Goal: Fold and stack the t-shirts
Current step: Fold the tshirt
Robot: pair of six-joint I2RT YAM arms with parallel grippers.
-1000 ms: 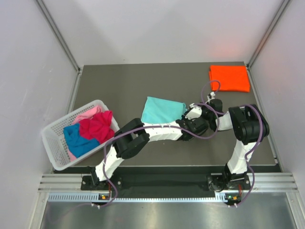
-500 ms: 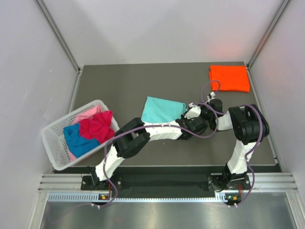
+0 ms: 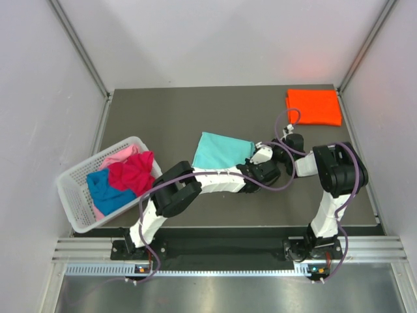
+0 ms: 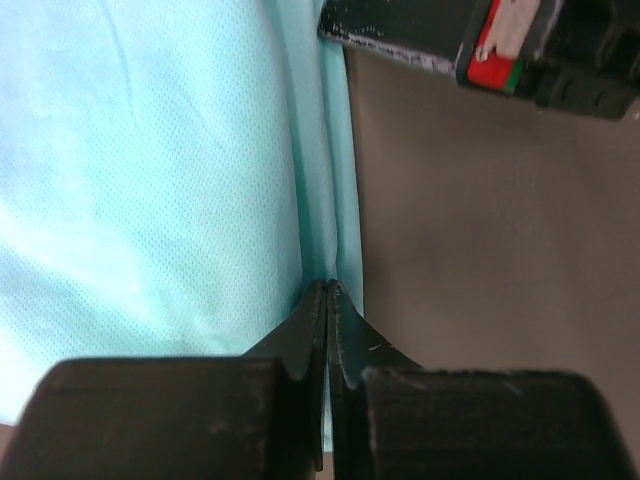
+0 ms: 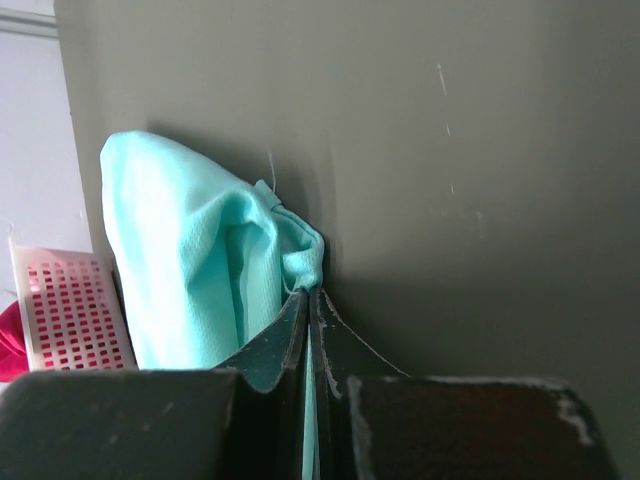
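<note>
A folded teal t-shirt (image 3: pixel 221 150) lies mid-table. My left gripper (image 4: pixel 328 287) is shut on the right-hand edge of this teal t-shirt (image 4: pixel 150 170), cloth pinched between its jaws. My right gripper (image 5: pixel 311 293) is shut on a corner of the same teal t-shirt (image 5: pixel 190 260), with cloth showing between its jaws. In the top view both grippers meet at the shirt's right edge, the left gripper (image 3: pixel 258 158) beside the right gripper (image 3: pixel 281 151). A folded orange t-shirt (image 3: pixel 313 106) lies flat at the back right corner. Magenta-red (image 3: pixel 133 173), blue (image 3: pixel 104 189) and pink (image 3: pixel 117 156) t-shirts sit crumpled in the basket.
A white lattice basket (image 3: pixel 73 201) stands tilted at the left table edge. The grey table top (image 3: pixel 163 117) is bounded by white walls on three sides. The right arm's wrist (image 4: pixel 480 35) shows at the top of the left wrist view.
My left gripper has closed onto the teal t-shirt's right edge. The left arm has shifted slightly toward the shirt. The right gripper stays shut on its corner.
</note>
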